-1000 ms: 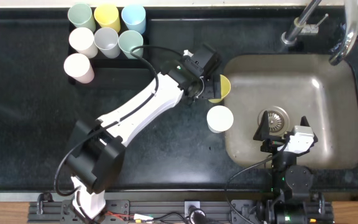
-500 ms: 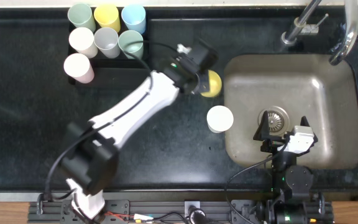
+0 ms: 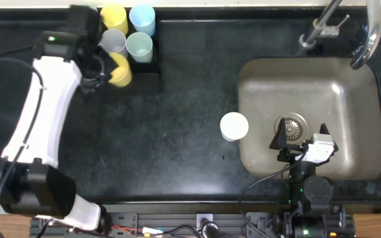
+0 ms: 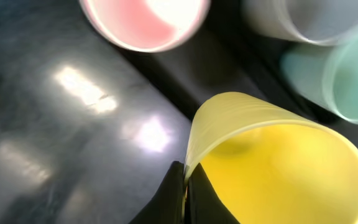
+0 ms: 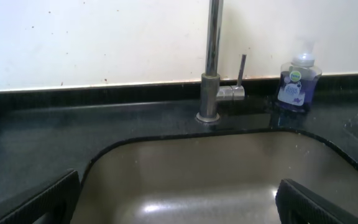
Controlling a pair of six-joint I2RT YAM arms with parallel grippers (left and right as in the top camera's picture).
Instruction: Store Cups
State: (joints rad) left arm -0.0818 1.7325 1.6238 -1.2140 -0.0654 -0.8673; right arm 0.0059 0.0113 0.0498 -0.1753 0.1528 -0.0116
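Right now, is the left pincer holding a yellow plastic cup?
Yes, the left pincer grips the yellow plastic cup by its rim.

held yellow cup (image 4: 278, 162): tilted, mouth open, rim pinched by left gripper (image 4: 185, 186), over tray (image 3: 148, 67) front
pink cup (image 4: 145, 22): upright, just beside held one
racked: back yellow cup (image 3: 114, 14), blue cup (image 3: 142, 16), grey cup (image 3: 114, 41), teal cup (image 3: 139, 46), all upright in tray
white cup (image 3: 234, 125): stands alone on the counter, touching the sink (image 3: 309, 73) rim
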